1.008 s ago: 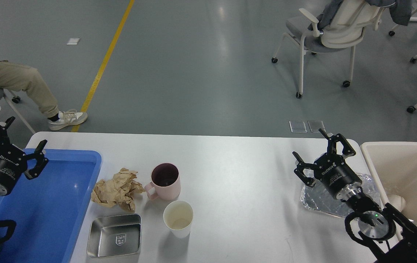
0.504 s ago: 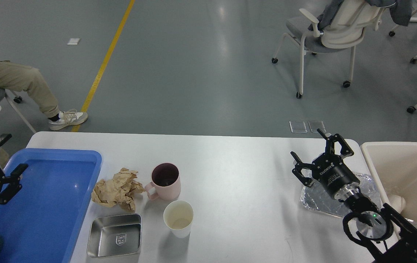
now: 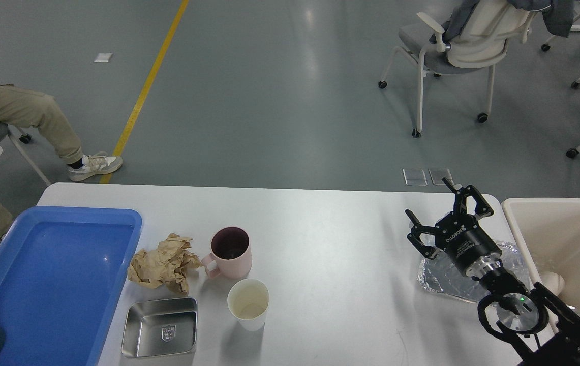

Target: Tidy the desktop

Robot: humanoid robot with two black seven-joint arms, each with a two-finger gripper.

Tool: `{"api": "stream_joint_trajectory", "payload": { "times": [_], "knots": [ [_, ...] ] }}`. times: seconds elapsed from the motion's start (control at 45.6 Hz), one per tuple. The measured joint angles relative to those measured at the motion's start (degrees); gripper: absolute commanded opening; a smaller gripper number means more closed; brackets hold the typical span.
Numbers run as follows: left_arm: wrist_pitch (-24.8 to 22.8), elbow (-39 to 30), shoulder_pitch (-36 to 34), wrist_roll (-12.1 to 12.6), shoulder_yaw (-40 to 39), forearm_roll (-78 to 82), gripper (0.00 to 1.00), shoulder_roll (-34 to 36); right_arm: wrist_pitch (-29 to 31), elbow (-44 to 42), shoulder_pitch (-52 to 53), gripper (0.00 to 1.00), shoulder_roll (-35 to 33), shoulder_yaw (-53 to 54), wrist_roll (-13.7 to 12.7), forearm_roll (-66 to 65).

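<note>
One desktop (image 3: pixel 330 244), white and glossy with rounded corners, fills the lower half of your head view; every place below is given from it. Near its left-centre you have a pink mug (image 3: pixel 230 252), upright, handle to the left. Crumpled brown paper (image 3: pixel 163 263) lies just left of the mug, touching or nearly touching the handle. A white paper cup (image 3: pixel 248 304) stands upright just in front of the mug. A shallow square steel dish (image 3: pixel 160 327) sits left of the cup, near the front edge. A blue plastic tray (image 3: pixel 40 284) covers the left end. A sheet of crinkled foil (image 3: pixel 447 277) lies toward the right end. Your right gripper (image 3: pixel 442 213) hovers over the foil's far side, fingers spread wide, holding nothing. A cream bin (image 3: pixel 569 249) stands just off the right end. Your left gripper is out of view.
</note>
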Motion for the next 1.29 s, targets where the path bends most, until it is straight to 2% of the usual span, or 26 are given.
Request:
{"api": "stream_joint_trajectory", "payload": {
  "times": [0.219, 0.46, 0.855, 0.986, 1.052, 1.293],
  "knots": [
    [-1.6, 0.09, 6.56, -0.68, -7.37, 0.16, 0.97, 4.24, 0.0, -0.1, 0.0, 1.0, -0.02, 0.0, 0.0, 0.0],
    [-6.05, 0.35, 11.0, -0.79, -17.95, 3.45, 0.97, 5.69, -0.08, -0.11, 0.0, 1.0, -0.1, -0.08, 0.0, 0.0],
    [-6.13, 1.05, 9.01, -0.58, -20.03, 5.42, 0.97, 10.23, -0.18, -0.11, -0.32, 1.0, -0.41, -0.1, 0.0, 0.0],
    [-5.82, 4.26, 5.98, -0.44, -17.71, 7.96, 0.97, 11.39, -0.23, -0.11, -0.48, 1.0, -0.64, -0.08, 0.0, 0.0],
    [-5.74, 5.52, 2.4, -0.39, -14.18, 9.09, 0.97, 11.82, -0.26, -0.11, -0.57, 1.0, -0.65, -0.08, 0.0, 0.0],
    [-3.8, 10.71, -17.67, -0.35, 7.58, 17.23, 0.97, 11.17, -0.5, -0.11, -0.68, 1.0, -0.65, -0.08, -0.01, -0.06]
  ]
}}
